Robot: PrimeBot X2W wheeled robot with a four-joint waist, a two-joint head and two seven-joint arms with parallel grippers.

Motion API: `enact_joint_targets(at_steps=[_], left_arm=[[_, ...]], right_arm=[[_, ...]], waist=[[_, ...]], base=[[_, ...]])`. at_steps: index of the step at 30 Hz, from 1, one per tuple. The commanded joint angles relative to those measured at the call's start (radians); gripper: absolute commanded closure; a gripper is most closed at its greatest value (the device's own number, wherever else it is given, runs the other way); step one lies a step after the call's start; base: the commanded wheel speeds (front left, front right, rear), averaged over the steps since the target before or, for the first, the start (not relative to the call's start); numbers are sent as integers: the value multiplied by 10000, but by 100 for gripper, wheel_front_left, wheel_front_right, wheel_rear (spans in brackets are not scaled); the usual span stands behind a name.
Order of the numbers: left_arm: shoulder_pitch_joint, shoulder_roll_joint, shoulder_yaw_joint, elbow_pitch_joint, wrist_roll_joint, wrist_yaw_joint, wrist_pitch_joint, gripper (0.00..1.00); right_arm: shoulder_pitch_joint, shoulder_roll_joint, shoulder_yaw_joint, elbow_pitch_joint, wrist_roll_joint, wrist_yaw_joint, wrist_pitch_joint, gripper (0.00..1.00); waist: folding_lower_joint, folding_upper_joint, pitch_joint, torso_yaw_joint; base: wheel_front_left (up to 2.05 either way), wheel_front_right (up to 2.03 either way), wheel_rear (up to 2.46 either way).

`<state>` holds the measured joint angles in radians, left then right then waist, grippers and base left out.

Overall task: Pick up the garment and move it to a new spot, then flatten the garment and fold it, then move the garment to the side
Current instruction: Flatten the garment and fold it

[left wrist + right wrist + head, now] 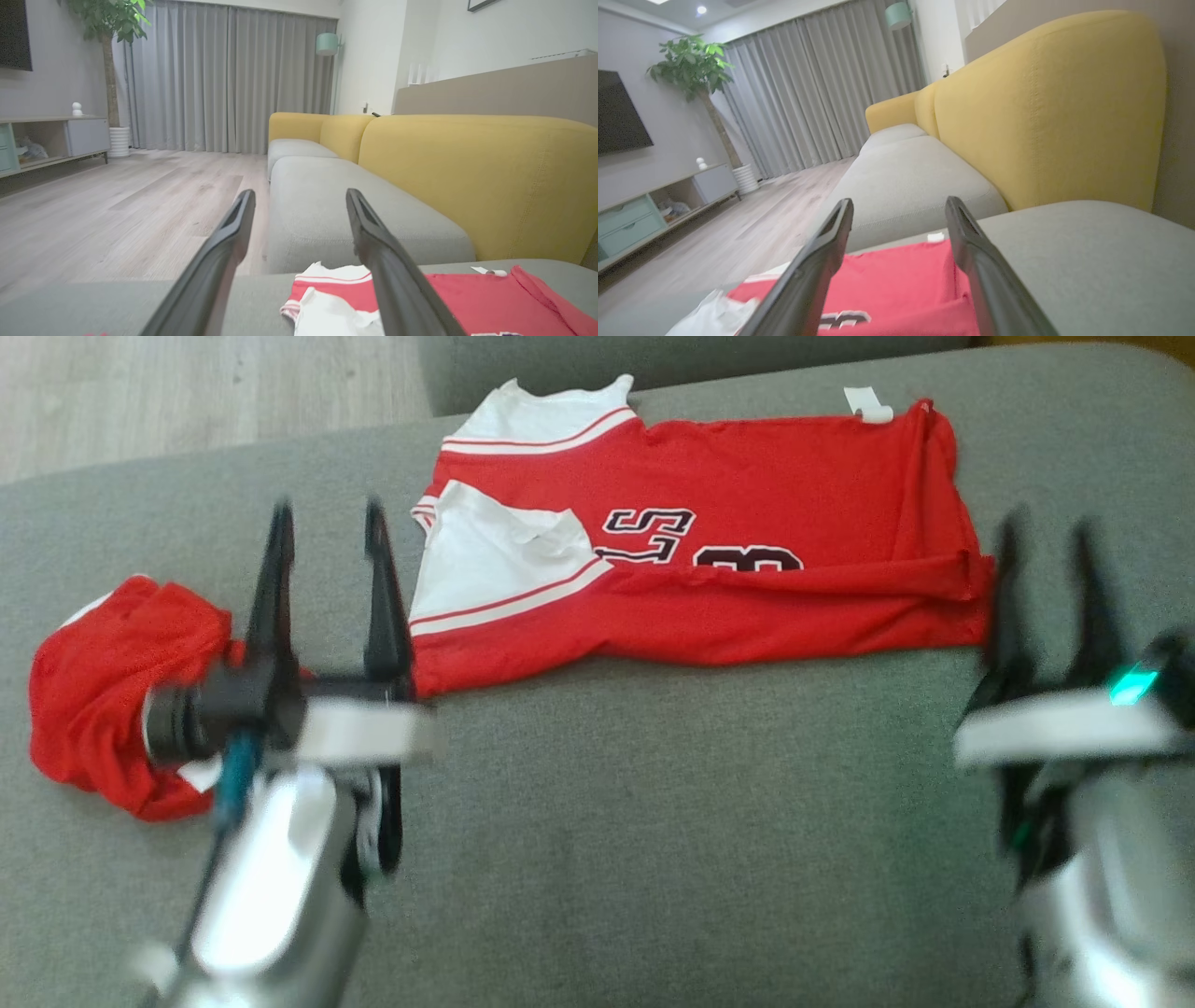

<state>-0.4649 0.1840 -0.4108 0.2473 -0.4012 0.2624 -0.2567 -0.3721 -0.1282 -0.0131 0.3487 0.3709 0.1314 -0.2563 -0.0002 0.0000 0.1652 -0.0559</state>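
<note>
- On the grey fabric sofa cushion (653, 821) before you, one red short-sleeved jersey with white sleeves and dark lettering (747, 495) is lying spread out. Its near edge is lying folded over along its length, and one white sleeve is lying folded across the front.
- One small white tag (868, 403) is sticking out at the jersey's far right corner.
- One crumpled red cloth bundle (103, 709) is sitting to the left of the jersey, apart from it, partly hidden by your left arm.
- Your left gripper (327, 509) is hovering just beside the jersey's sleeve end, its jaws standing wide apart and gripping nothing.
- Your right gripper (1044, 527) is hovering by the jersey's opposite end, jaws likewise standing apart, nothing between them.
- One yellow upholstered backrest (467, 177) is rising behind the cushion.
- Pale wood flooring (117, 210) is stretching away past the sofa.
</note>
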Motion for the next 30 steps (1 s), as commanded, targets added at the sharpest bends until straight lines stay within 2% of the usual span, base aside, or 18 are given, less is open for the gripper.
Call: enact_joint_targets(at_steps=[1,4,8,16,22,30], left_arm=[[316,-22,664,-595,302,103,-48,0],[1292,-391,1023,-835,700,-41,-49,0],[1925,-743,1482,-777,1071,-362,-50,0],[1477,-1021,1858,-28,1754,-991,-50,0],[368,-992,1742,1969,2035,-1166,89,0],[-1209,-698,1732,4688,2217,-892,1307,0]], right_arm=[[316,344,84,-920,-630,-7,-53,0],[1425,685,26,-1355,-1140,-7,-54,0],[2207,769,99,-1527,-1120,-7,-54,0],[2055,777,313,-1848,-812,-7,-54,0],[1741,778,454,-2044,-788,-7,-54,0],[1605,779,624,-2079,-616,-7,-55,0]], waist=[[2,0,-98,39],[2,0,-183,11],[2,0,-187,-62],[2,0,224,-407],[2,0,866,-724],[2,0,1490,-1057]], base=[[0,0,0],[0,0,0],[0,0,0],[0,0,0],[0,0,0],[0,0,0]])
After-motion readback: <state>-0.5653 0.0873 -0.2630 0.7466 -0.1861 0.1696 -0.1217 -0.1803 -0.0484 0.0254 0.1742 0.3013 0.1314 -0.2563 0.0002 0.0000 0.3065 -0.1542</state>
